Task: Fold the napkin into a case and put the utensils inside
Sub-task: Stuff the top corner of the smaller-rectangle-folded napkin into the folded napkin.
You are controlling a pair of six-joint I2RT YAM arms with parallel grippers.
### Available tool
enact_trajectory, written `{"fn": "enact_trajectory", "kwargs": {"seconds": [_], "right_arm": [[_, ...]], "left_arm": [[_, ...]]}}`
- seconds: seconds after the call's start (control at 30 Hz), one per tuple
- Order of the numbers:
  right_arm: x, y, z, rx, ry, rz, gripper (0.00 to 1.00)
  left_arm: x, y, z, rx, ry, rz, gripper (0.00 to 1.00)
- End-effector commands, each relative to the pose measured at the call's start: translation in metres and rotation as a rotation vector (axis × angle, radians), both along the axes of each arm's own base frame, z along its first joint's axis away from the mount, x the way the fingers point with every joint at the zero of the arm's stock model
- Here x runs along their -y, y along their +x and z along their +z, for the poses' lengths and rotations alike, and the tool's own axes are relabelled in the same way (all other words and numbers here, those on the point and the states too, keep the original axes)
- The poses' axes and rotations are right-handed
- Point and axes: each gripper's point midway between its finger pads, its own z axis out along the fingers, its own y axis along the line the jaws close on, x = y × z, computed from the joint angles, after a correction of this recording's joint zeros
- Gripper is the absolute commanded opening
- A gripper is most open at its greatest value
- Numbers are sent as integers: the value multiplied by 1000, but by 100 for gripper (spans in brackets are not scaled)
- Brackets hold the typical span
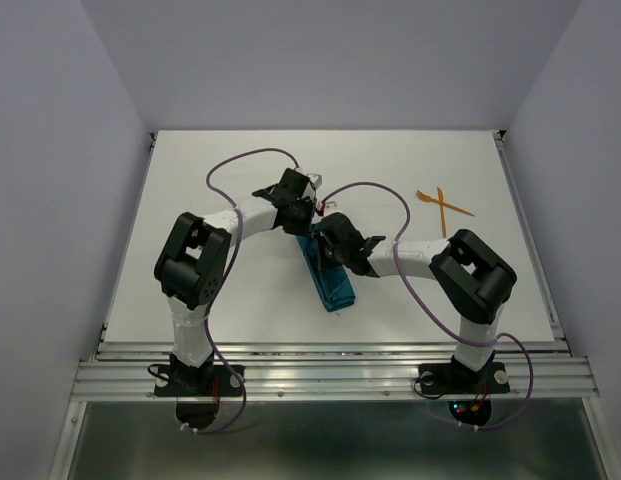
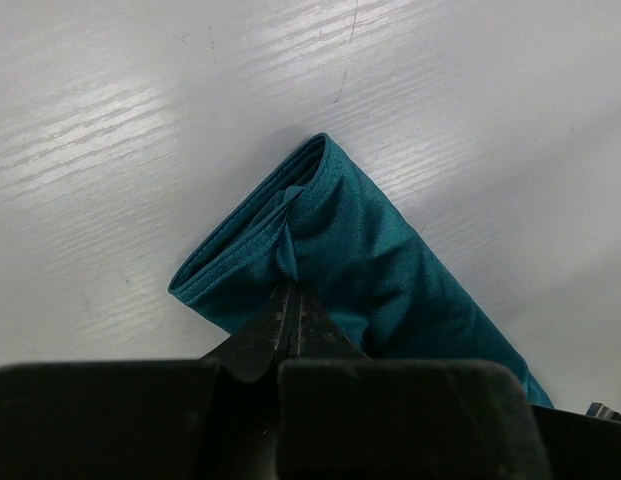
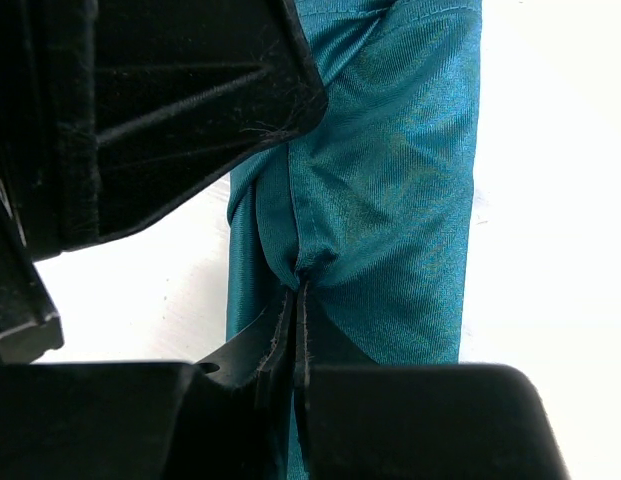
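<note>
White table, seen from above, with both arms mounted at its near edge. The left arm and right arm are bent inward so that their wrists meet near the table's middle. The teal napkin is shown folded into a narrow layered strip. It lies flat at the centre and runs from beneath the wrists toward the near edge. Its stacked hems are visible at one end in the left wrist view. The orange utensils, two slender crossed pieces, lie on the bare table at the far right, well apart from the napkin. The left gripper is closed, with a small pucker of the napkin's top layer pinched between its tips near the strip's end. The right gripper is likewise closed, with a pleat of the cloth clamped between its tips farther along the strip.
</note>
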Motion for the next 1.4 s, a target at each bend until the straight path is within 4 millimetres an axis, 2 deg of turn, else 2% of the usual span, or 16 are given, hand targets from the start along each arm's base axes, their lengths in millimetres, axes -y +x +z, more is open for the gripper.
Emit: {"fn": "enact_trajectory", "kwargs": {"seconds": [0.0, 0.27, 0.63, 0.9, 1.2, 1.33, 1.37], "right_arm": [[-3, 6, 8, 38, 1, -10, 2], [-10, 16, 13, 59, 9, -17, 2], [-18, 26, 39, 116, 41, -13, 2], [-28, 25, 32, 101, 60, 19, 2], [-29, 21, 5, 53, 39, 32, 2], [-29, 19, 6, 52, 47, 35, 12], [-28, 19, 6, 54, 48, 34, 17]], "left_arm": [[10, 4, 34, 53, -79, -19, 0], [13, -1, 31, 24, -106, -32, 0], [11, -5, 24, 6, -95, -26, 0], [11, -3, 28, 10, -100, -24, 0], [12, -5, 26, -1, -105, -15, 0], [12, -4, 26, -5, -106, -11, 0], [12, -4, 24, -10, -103, -11, 0]]}}
